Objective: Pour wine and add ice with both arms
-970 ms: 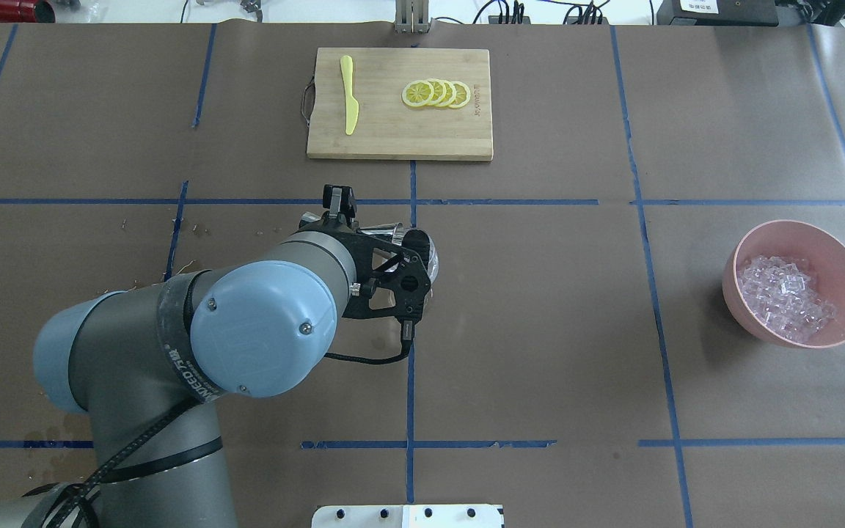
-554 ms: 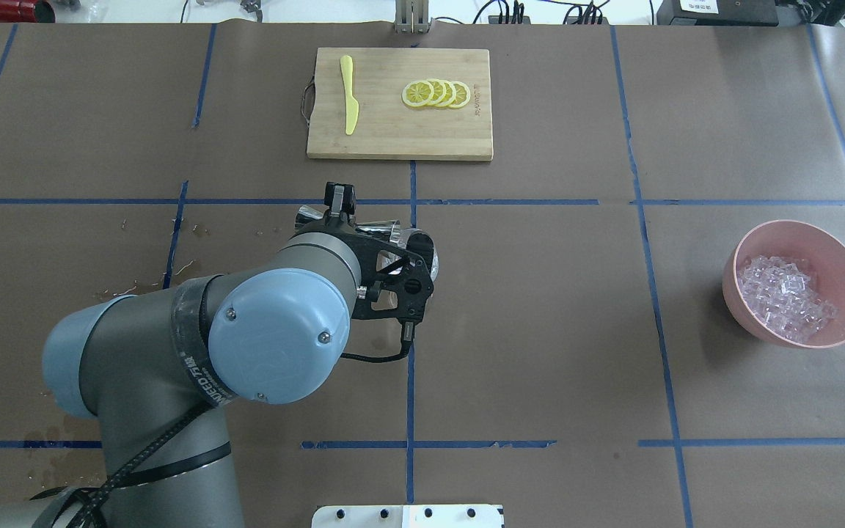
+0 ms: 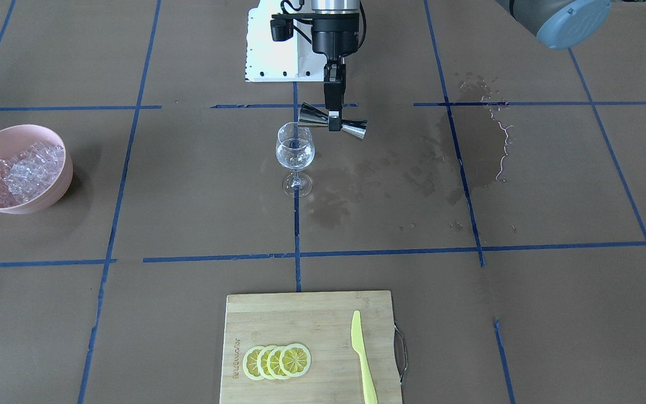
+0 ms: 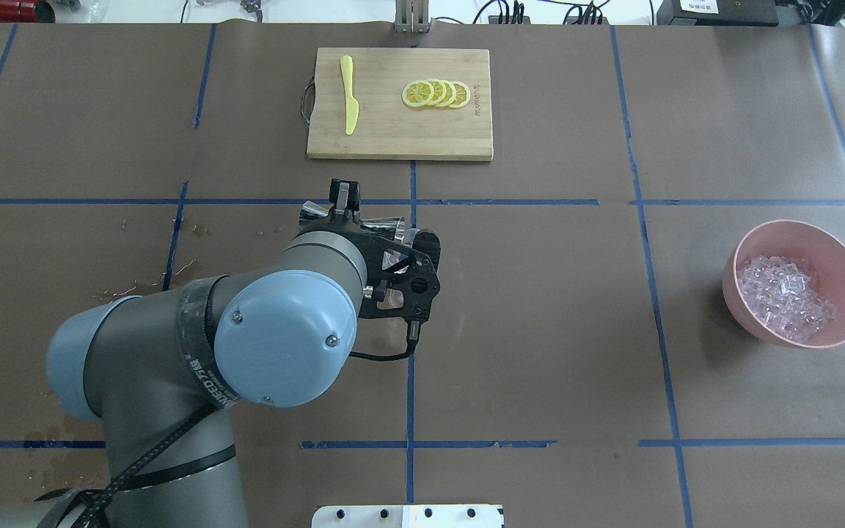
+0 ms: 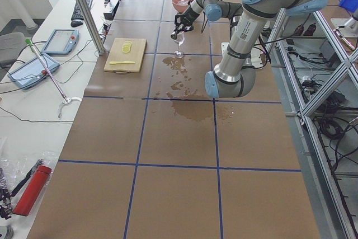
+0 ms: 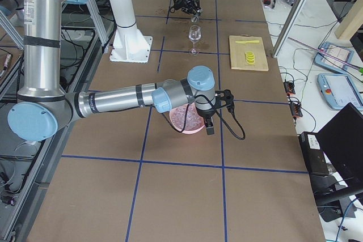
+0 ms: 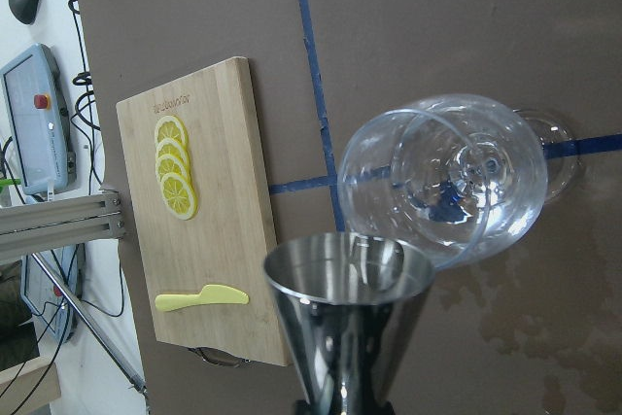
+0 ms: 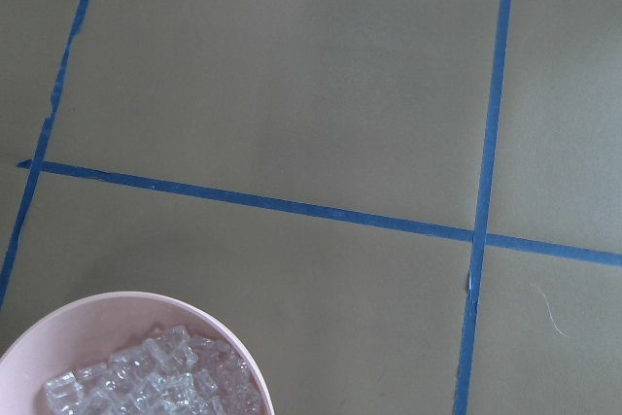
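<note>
A pink bowl [image 3: 54, 185] holds clear ice [image 3: 20, 171]; lemon slices [image 3: 276, 362] are yellow; brown paper [image 3: 188, 185] bears a blue tape grid [image 3: 211, 259].

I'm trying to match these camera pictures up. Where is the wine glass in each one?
Front-facing: wine glass centre, upper half.
Overhead: centre, nearly hidden under the left hand.
Left side: glass far, top centre.
Right side: glass far, top centre.
Left wrist: glass large, right of centre.
Right wrist: not in it.
Shared landmark: cutting board with lemon slices, in all but the right wrist.
</note>
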`<state>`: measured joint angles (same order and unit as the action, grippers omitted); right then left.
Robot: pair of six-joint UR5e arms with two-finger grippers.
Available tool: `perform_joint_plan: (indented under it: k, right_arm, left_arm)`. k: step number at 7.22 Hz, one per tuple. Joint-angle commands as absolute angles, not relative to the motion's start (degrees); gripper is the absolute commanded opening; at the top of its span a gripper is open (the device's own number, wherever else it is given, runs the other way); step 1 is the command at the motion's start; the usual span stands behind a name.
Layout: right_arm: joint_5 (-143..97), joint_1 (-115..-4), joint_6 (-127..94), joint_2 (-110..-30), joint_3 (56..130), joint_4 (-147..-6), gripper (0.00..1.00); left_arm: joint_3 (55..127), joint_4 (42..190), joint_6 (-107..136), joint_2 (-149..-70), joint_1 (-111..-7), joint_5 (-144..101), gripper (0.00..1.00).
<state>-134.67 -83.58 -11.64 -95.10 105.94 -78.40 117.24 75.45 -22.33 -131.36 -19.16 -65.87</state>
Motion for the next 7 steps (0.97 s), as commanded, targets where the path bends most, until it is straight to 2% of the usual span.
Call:
perform_joint_plan:
  k: [1,3,4,6,7]
  right_arm:
    - [-134.7,-83.6,-11.6,-95.0,106.0,-78.4,1.00]
    - [-134.7,-83.6,-11.6,-94.9,106.0,-78.4,1.00]
    - [-134.7,-83.6,-11.6,-94.9,106.0,-78.3,1.00]
    - [-134.7,-83.6,-11.6,-94.9,106.3,-78.3,1.00]
    - [-134.7,-83.6,-11.6,-94.8,106.2,-78.3,1.00]
  left_arm:
    - [120.2,83.2,-19.1,-128.1,-19.6,-66.4,0.00]
    - [122.9,94.6,-16.0,-121.8,-20.4,-67.0,0.00]
    - [123.0,96.7,-15.3,-121.3,-20.6,-69.0,0.00]
    - [124.1,102.8,4.4,-117.4,-22.6,-75.0,0.00]
    - [124.4,105.9,6.7,-115.2,-25.5,-79.3,0.00]
